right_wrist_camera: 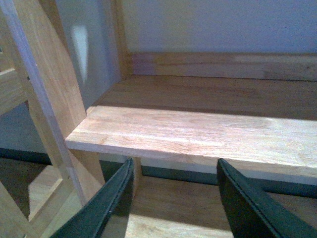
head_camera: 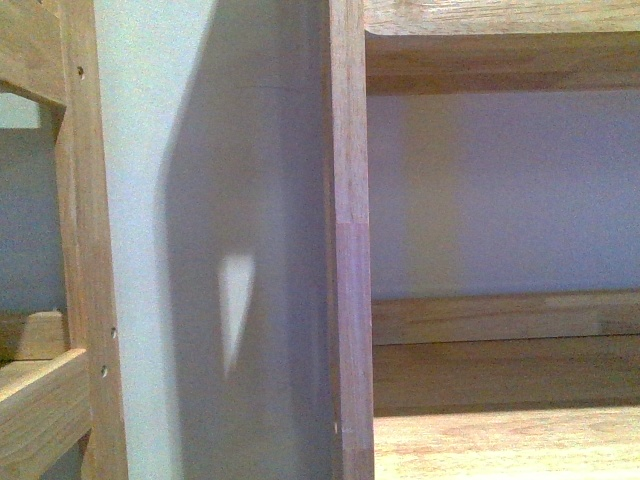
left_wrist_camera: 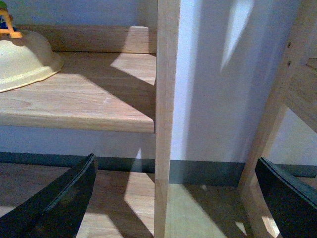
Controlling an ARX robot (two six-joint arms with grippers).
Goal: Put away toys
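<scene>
A pale grey-white wall (head_camera: 200, 120) filled the middle of the front view, crossed by a broad shadow with one small bright patch of light in it, and wooden shelving stood against it on both sides. An upright wooden post (head_camera: 347, 240) rose just right of centre, and to its right a bare shelf board (head_camera: 500, 440) lay under a higher shelf (head_camera: 500, 50), with a low wooden back rail (head_camera: 505, 318) between them; at the far left edge stood part of a second wooden frame (head_camera: 85, 250). Neither arm showed in that view. In the left wrist view the left gripper (left_wrist_camera: 173, 198) had its two dark fingers (left_wrist_camera: 59, 203) spread wide apart with nothing between them, hanging near a shelf post (left_wrist_camera: 166, 119) above a lower board, with a dark skirting strip (left_wrist_camera: 208, 172) along the foot of the wall. On the sunlit shelf (left_wrist_camera: 89, 99) beyond, at the edge of that picture, lay a cream-yellow rounded thing (left_wrist_camera: 25, 62) with a bit of orange above it; whether this was the plush toy could not be told. In the right wrist view the right gripper (right_wrist_camera: 173, 198) also held its fingers (right_wrist_camera: 106, 206) apart and empty, just in front of and below the front edge of a bare wooden shelf (right_wrist_camera: 198, 134)
</scene>
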